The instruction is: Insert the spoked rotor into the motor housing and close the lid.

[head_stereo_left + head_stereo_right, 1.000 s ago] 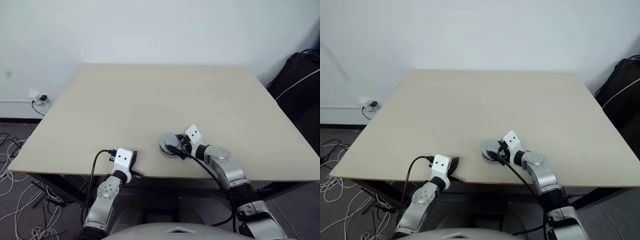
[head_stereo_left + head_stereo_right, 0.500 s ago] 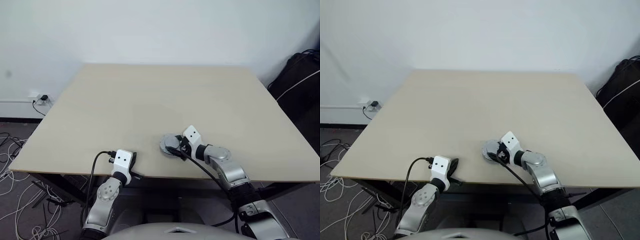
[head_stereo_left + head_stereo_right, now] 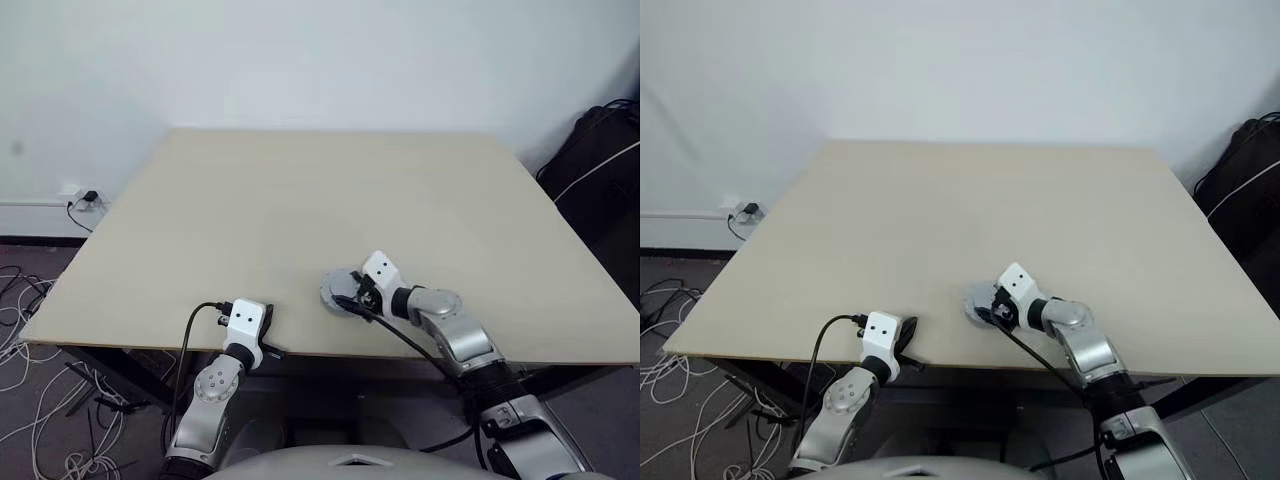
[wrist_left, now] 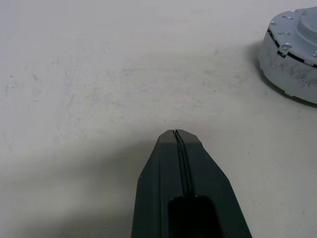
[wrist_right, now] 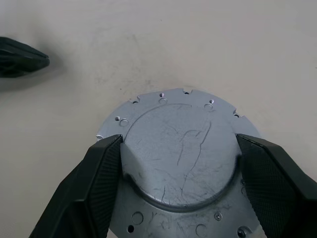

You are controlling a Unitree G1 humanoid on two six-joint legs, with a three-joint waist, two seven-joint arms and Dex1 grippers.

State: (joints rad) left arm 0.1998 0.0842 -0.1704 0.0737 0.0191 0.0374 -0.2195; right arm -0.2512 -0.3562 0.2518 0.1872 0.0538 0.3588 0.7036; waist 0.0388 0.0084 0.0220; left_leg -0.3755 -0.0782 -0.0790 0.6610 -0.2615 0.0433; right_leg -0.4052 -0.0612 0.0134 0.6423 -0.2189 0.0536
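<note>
You see the lid, lower centre of the table, clamped between the right gripper's fingers. Its underside is hidden. The left gripper rests closed, lower left.

Beige table, R gripper on grey lid nr front edge; L gripper apart
</note>
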